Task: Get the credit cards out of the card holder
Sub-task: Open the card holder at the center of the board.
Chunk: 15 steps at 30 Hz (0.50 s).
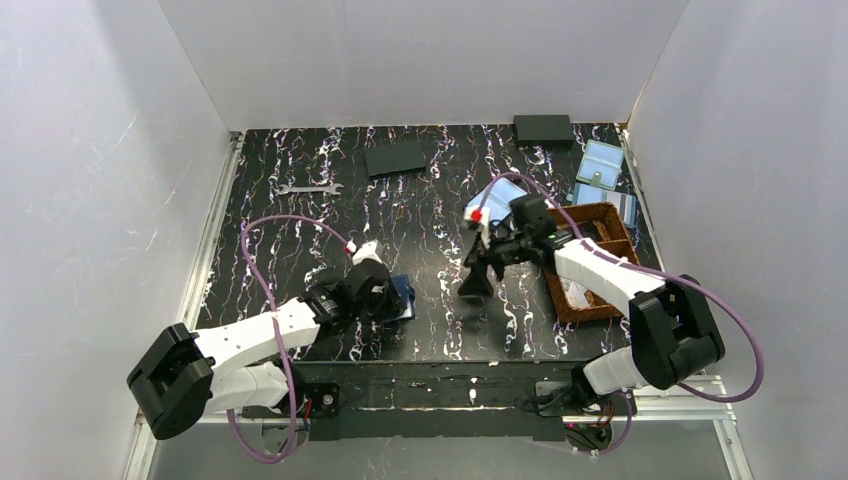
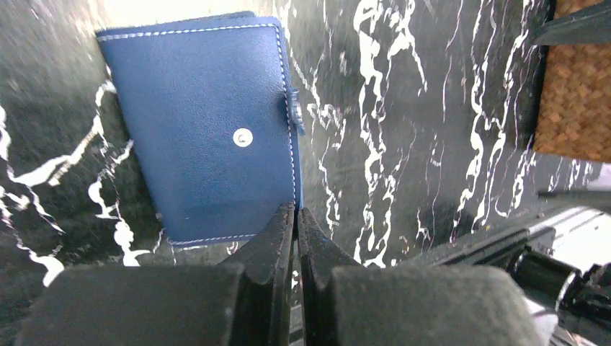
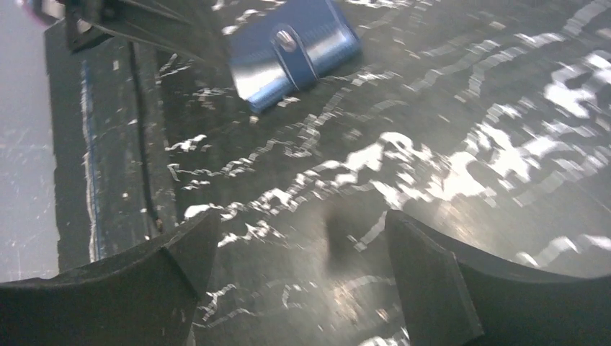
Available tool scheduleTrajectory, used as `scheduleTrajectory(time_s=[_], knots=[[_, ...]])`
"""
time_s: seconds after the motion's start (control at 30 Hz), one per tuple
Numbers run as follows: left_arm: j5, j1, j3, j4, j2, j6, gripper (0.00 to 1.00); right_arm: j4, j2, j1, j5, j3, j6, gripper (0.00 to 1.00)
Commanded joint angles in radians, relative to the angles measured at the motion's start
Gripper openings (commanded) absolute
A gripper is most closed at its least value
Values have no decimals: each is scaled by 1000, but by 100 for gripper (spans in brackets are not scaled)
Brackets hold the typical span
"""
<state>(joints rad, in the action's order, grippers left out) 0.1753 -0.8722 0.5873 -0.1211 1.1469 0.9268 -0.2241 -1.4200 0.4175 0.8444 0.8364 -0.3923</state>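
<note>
Clearly the left claw (image 2: 296,214) is pressed together beside the closed card holder (image 2: 202,122), right claw (image 3: 299,225) spread wide — best pin it flat, then pop the snap tab (image 2: 296,115).

Navy card holder (image 2: 209,137) with white stitching on a black, white-veined table (image 2: 403,144).

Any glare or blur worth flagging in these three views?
Top view: evenly lit, sharp. Left wrist: glare whites out the table beyond the card holder, itself crisp. Right wrist: blurred throughout, the table's white veins streaked, the card holder soft.
</note>
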Motion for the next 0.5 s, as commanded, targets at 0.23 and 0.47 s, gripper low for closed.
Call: scheduleTrajectory(time_s=[0.23, 0.47], knots=[[-171, 7, -69, 198, -46, 52, 0, 204, -55, 353, -281, 12, 34, 96], [-175, 7, -67, 200, -44, 70, 0, 295, -99, 397, -508, -13, 82, 93]])
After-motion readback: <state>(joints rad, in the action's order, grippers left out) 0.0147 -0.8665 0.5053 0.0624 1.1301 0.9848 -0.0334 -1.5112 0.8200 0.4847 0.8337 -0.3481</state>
